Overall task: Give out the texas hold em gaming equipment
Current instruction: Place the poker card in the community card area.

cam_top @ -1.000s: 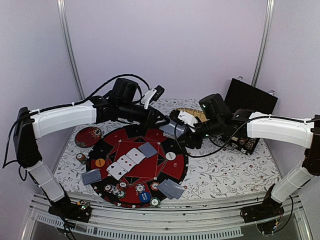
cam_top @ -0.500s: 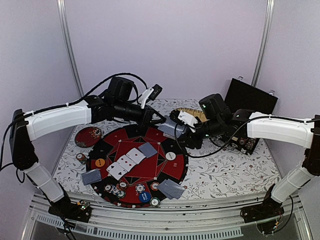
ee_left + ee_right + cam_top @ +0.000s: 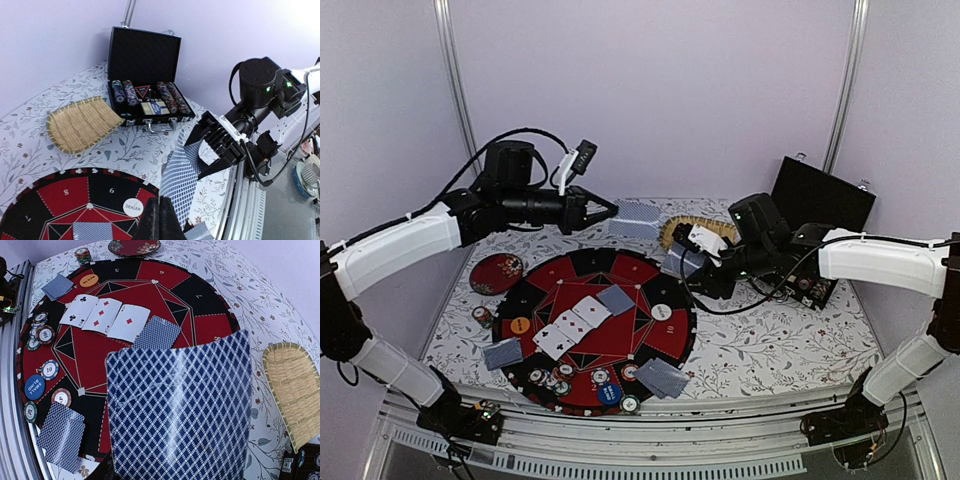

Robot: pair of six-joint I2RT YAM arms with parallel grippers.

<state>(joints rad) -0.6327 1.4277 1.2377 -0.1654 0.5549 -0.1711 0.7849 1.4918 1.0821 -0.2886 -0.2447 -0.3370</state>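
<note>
One card [image 3: 636, 219] pulled clear
The left fingers [image 3: 605, 210], clenched on it, have lifted away from the right fingers [image 3: 688, 270], which grasp the deck [image 3: 180, 410]; dealing it likely follows.

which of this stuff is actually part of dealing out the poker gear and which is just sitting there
Part of the job: card in left gripper; deck in right gripper; dealt cards; chips; dealer button; mat; chip case.
Just lying about: straw tray; red dish.
</note>
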